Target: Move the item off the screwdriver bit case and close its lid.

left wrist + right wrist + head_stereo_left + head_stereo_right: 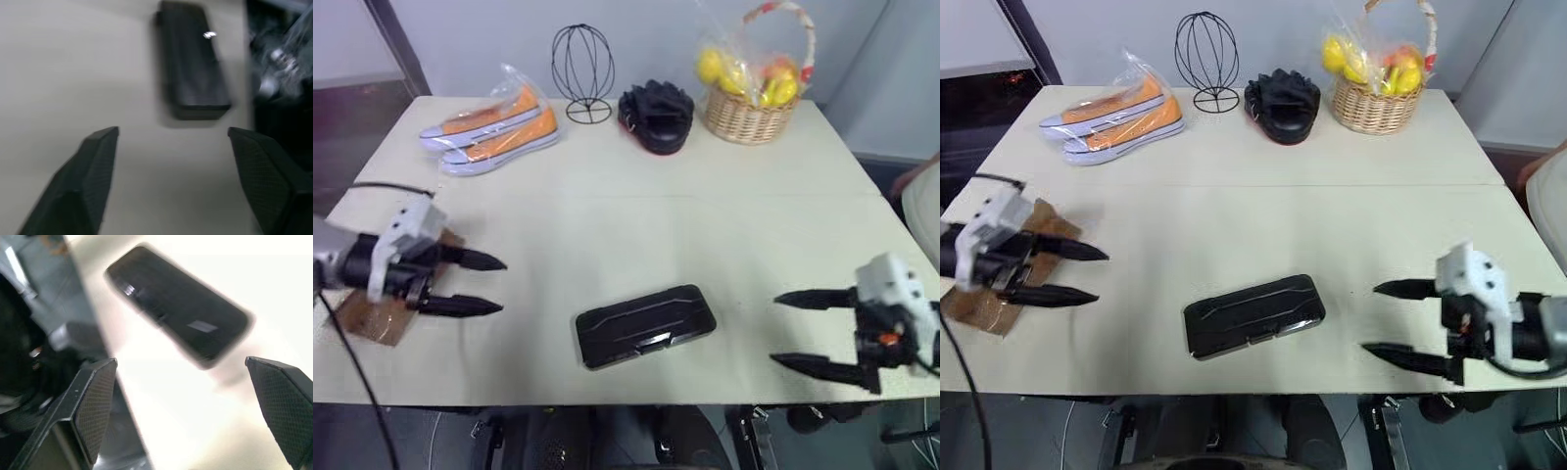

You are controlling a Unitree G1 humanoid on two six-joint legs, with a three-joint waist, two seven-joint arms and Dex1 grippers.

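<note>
The screwdriver bit case (645, 324) lies flat near the table's front edge, its dark ridged lid (1252, 313) down over it and nothing on top. The brown paper bag (378, 315) lies at the table's left edge, partly hidden under my left arm. My left gripper (487, 284) hovers open beside the bag, well left of the case, fingers pointing toward it. My right gripper (788, 329) hangs open at the front right, pointing back at the case with a clear gap between. The case also shows ahead in the left wrist view (193, 63) and the right wrist view (178, 303).
Along the back stand bagged orange shoes (494, 125), a wire head-shaped stand (582, 69), a black bundle of gloves (657, 116) and a wicker basket of fruit (754, 83). The table's front edge (607, 399) runs just below the case.
</note>
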